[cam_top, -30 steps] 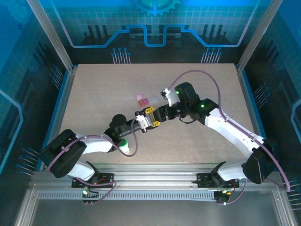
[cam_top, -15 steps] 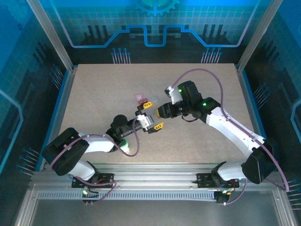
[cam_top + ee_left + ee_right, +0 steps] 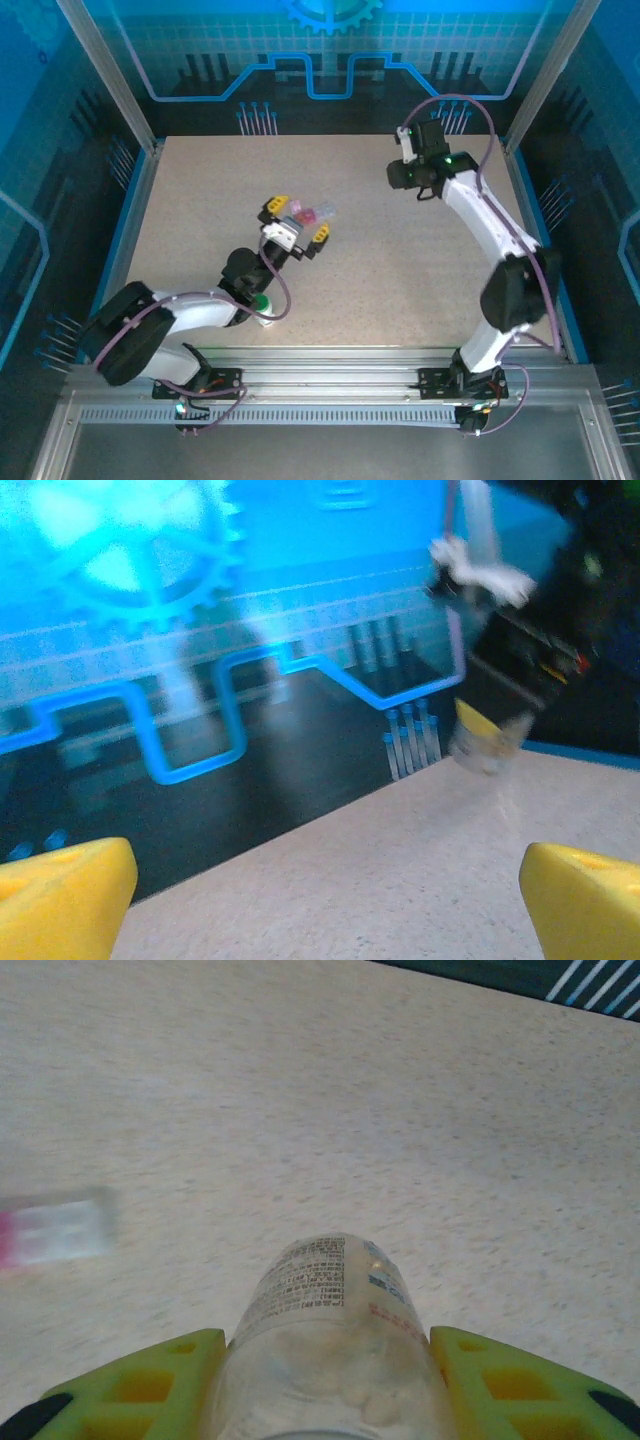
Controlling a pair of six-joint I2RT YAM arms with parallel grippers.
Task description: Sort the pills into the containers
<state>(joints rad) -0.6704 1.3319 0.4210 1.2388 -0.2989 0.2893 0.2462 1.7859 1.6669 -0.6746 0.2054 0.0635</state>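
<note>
The speckled desk [image 3: 200, 200] carries a green-capped white bottle [image 3: 262, 303] under the left arm. The left end effector [image 3: 296, 220] has sprung wide beside the pink vial [image 3: 305, 214]. The right end effector [image 3: 325, 1345], now pinching the translucent bottle [image 3: 315, 1280] of pale pills, has swung to the far right, so the handover looks complete.

Lab robot cell, aluminium frame [image 3: 112, 75], blue backdrop [image 3: 200, 40]

The pink vial [image 3: 55, 1232] is motion-blurred, the labelled bottle [image 3: 325, 1330] is cut by the bottom edge, and the left arm [image 3: 200, 310] covers part of the green-capped bottle [image 3: 262, 304].
</note>
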